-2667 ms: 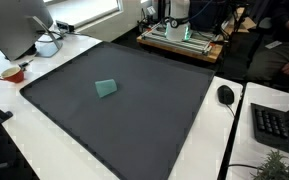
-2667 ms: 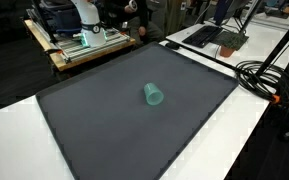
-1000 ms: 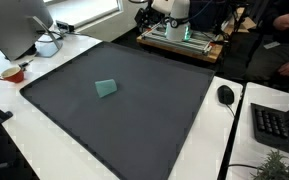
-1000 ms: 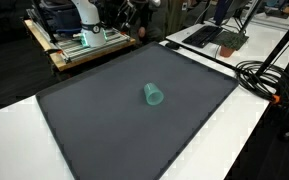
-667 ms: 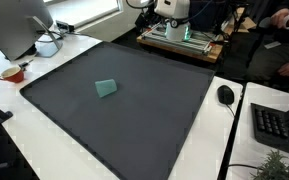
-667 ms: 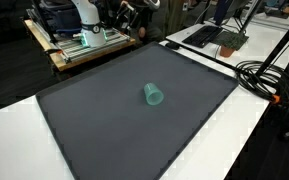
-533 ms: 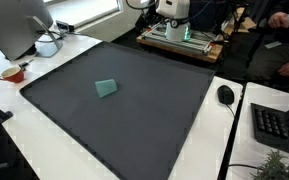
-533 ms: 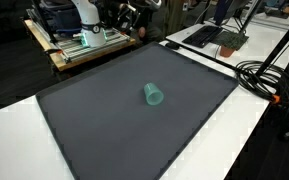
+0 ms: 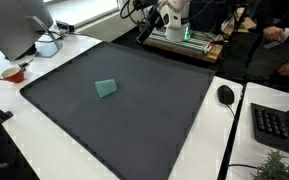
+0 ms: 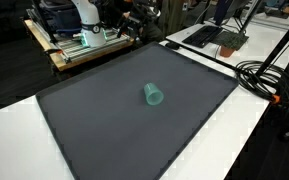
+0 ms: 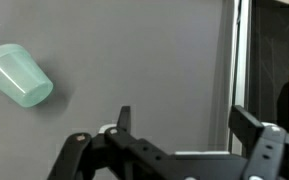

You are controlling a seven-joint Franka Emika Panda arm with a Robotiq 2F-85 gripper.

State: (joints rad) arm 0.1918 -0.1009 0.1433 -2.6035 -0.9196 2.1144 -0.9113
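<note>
A teal plastic cup lies on its side on the dark mat in both exterior views (image 9: 105, 88) (image 10: 154, 95). In the wrist view the cup (image 11: 19, 76) is at the upper left, far from the jaws. My gripper (image 11: 184, 122) is open and empty, its two dark fingers spread wide over the mat. In the exterior views the gripper (image 9: 150, 22) (image 10: 144, 20) hangs high at the back of the table, well away from the cup.
A dark mat (image 9: 124, 110) covers the white table. A monitor (image 9: 14, 25), a red mug (image 9: 11, 73) and a white object (image 9: 47, 45) stand at one side. A mouse (image 9: 225, 94) and keyboard (image 9: 279, 125) lie at the other. Cables (image 10: 264, 75) run along an edge.
The arm has come down and forward from the back of the table, so the gripper now shows more plainly above the mat's far edge. The cup has not moved.
</note>
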